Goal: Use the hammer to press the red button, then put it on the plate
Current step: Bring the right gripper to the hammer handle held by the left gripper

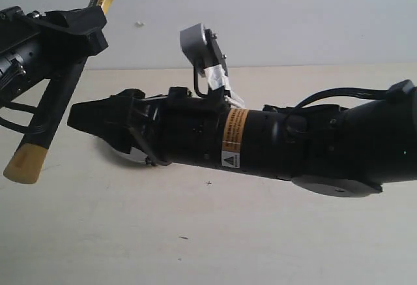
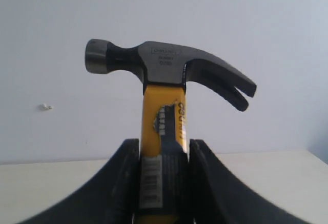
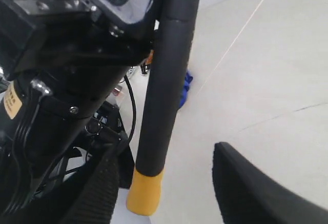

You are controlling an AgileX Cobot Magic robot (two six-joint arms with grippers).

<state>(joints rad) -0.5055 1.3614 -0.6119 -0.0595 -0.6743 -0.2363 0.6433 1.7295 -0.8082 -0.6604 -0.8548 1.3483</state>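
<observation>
Left wrist view shows the left tool [image 2: 164, 147] closed on the hammer [image 2: 164, 65]. Its two black fingers [image 2: 115, 188] press on both sides of the yellow neck, just under the dark head. The hammer stands upright here, with the round face toward the left of the frame and the claw toward the right, in front of a pale wall [image 2: 256, 19].

In the exterior view the left tool [image 1: 73, 27] is in the upper left of the frame, above the tabletop [image 1: 228, 246]. The hammer [image 1: 55, 105] hangs tilted in it. The head is at the top edge, and the black handle goes down and to the left to its yellow end, which is in the air.

The right tool [image 1: 81, 117] reaches across from the right of the frame, and its tips are near the middle of the handle. In the right wrist view the right tool [image 3: 174, 193] is partly open. The handle [image 3: 166, 80] stands just beyond the tips of its two fingers [image 3: 256, 188], closer to one of them, and neither pad presses on it.

A shiny silver edge [image 1: 127, 157] shows under the right tool, low on the tabletop, but what it belongs to I cannot tell.
</observation>
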